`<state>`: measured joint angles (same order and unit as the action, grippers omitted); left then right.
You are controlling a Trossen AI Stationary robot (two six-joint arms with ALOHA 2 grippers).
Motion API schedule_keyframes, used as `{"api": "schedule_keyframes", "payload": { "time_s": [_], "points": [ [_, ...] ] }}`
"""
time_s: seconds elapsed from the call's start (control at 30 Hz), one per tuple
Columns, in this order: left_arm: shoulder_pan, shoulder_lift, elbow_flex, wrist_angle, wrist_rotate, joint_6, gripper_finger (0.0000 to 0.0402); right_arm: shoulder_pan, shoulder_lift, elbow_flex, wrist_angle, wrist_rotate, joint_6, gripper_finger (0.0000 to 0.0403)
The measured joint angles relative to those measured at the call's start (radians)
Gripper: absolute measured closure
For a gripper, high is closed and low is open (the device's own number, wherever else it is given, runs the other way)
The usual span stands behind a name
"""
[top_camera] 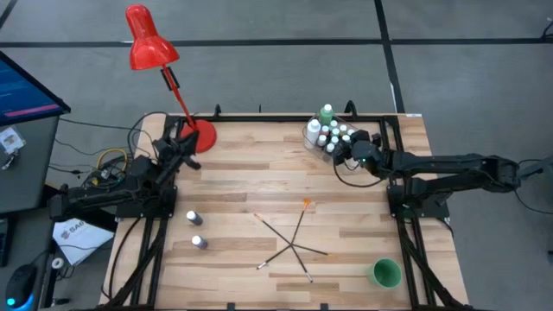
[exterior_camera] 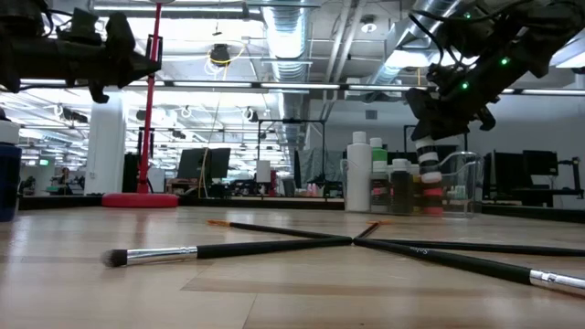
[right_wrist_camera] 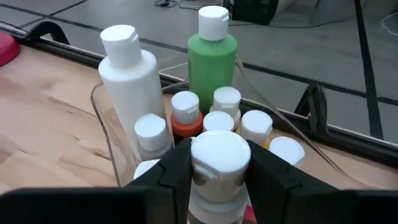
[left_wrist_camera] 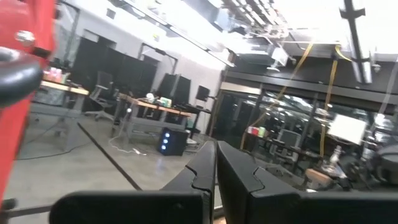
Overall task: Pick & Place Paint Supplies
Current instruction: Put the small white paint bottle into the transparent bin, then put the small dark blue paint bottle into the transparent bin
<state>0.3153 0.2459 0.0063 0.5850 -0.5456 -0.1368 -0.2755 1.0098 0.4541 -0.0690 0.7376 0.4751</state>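
- Clear tub (right_wrist_camera: pixel 106 134) walls barely visible in the right wrist view; base hidden behind the bottles inside it.
- Exact count of small white-capped bottles in the tub hard to make out: about six caps showing in the right wrist view, lower ones cut off by the fingers.
- Right gripper (right_wrist_camera: pixel 219 171) over the tub at the table's far right corner, jaws pinching one small white-capped bottle (right_wrist_camera: pixel 219 163); bottle body mostly hidden between the fingers.
- Same held bottle (exterior_camera: pixel 428 164) hanging clear of the table in the low view, just above the tub.
- Left gripper (left_wrist_camera: pixel 216 177) raised near the red lamp (top_camera: pixel 149 41) at far left, jaws pressed together, nothing between them.
- One tall white bottle (right_wrist_camera: pixel 129 81) and one tall green bottle (right_wrist_camera: pixel 211 59) upright in the tub.
- Two small bottles (top_camera: pixel 195 230) standing loose on the table's left side.
- Five thin dark paintbrushes (top_camera: pixel 294 242) crossed mid-table, tips overlapping; exact number uncertain.
- One green cup (top_camera: pixel 384 273) near right front corner.
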Motion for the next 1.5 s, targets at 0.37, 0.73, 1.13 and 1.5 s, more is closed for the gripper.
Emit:
{"api": "schedule_keyframes", "payload": {
  "time_s": [0.37,0.73,1.13,1.5],
  "points": [
    [0.0,0.0,0.0,0.009,-0.031,0.003,0.0394,0.016,0.099,0.0,0.037,0.001,0.024,0.0285],
    [0.0,0.0,0.0,0.013,-0.031,0.0,0.0394,0.02,0.223,0.0,0.133,0.033,0.042,0.0281],
    [0.0,0.008,0.0,0.016,-0.013,-0.002,0.039,0.02,0.222,0.0,0.13,0.032,0.042,0.0261],
    [-0.001,0.13,0.002,0.015,0.119,-0.029,0.0284,0.02,0.211,0.0,0.125,0.027,0.013,0.0254]
  ]
}}
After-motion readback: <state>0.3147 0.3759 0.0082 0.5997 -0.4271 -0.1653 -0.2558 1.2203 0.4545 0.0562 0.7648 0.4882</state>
